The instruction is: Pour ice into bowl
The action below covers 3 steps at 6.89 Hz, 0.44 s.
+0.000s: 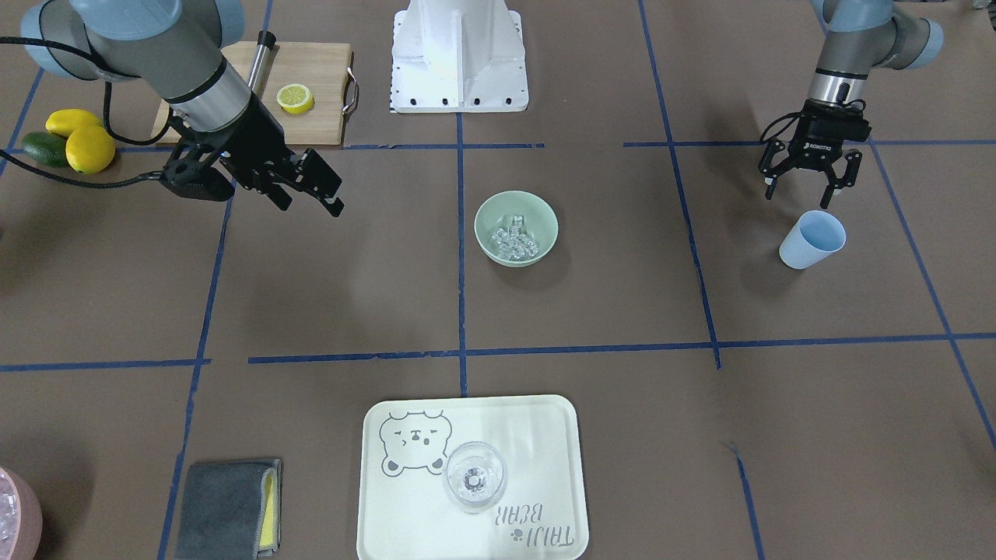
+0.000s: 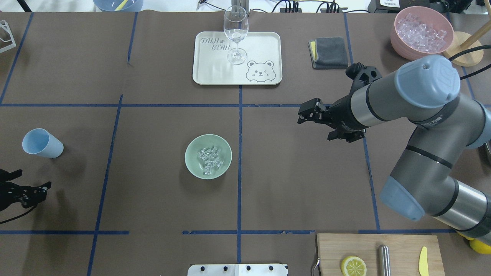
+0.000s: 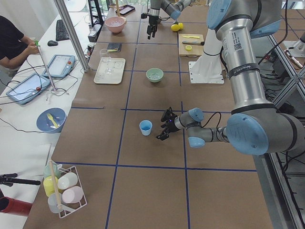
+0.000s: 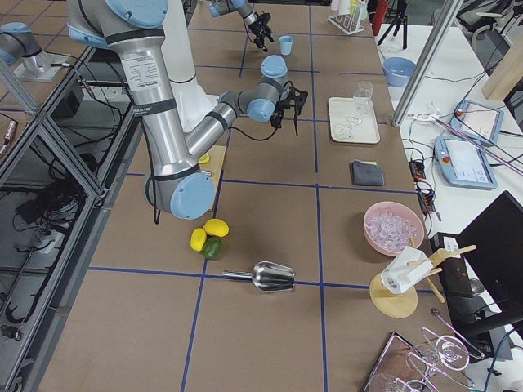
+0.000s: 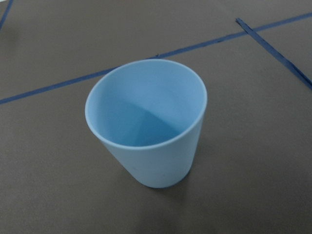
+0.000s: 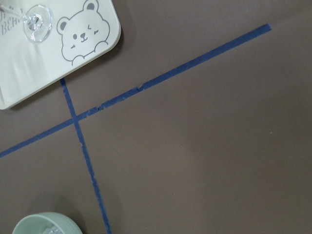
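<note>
Brown paper-covered table (image 1: 607, 295) marked with blue tape lines carries everything, and above it the right gripper (image 1: 310, 204) hangs with its jaws spread and empty, well apart from the round pale mint-green bowl (image 1: 540, 215) near the table's middle. The left gripper (image 1: 799, 198), jaws likewise parted and holding nothing, hovers just beside the upright pale blue plastic cup (image 1: 811, 239). The small heap of clear glassy ice cubes (image 1: 513, 237) lies inside the bowl.

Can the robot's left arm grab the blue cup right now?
Probably yes: the left gripper hangs open right beside the upright blue cup, with nothing between them.
</note>
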Motion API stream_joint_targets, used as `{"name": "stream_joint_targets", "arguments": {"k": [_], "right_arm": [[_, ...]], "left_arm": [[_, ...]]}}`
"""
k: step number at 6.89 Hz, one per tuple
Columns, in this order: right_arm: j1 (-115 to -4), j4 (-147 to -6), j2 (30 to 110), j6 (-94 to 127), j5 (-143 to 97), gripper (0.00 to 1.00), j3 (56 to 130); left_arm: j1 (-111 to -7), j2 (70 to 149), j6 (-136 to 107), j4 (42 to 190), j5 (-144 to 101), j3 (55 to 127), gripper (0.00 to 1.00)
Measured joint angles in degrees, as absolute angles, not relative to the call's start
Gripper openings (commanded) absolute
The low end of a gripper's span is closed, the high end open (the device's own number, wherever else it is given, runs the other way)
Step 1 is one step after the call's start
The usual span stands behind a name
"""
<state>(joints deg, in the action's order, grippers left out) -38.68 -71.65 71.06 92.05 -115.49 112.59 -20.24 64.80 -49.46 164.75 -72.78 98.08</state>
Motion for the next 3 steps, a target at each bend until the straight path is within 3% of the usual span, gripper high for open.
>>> {"name": "stream_joint_targets", "arguments": {"k": [3], "right_arm": [[-28.63, -80.25, 63.82, 95.58, -104.96, 1.0, 111.62]], "left_arm": [[-35.39, 62.6, -34.96, 164.72, -93.82, 98.18, 1.0]]}}
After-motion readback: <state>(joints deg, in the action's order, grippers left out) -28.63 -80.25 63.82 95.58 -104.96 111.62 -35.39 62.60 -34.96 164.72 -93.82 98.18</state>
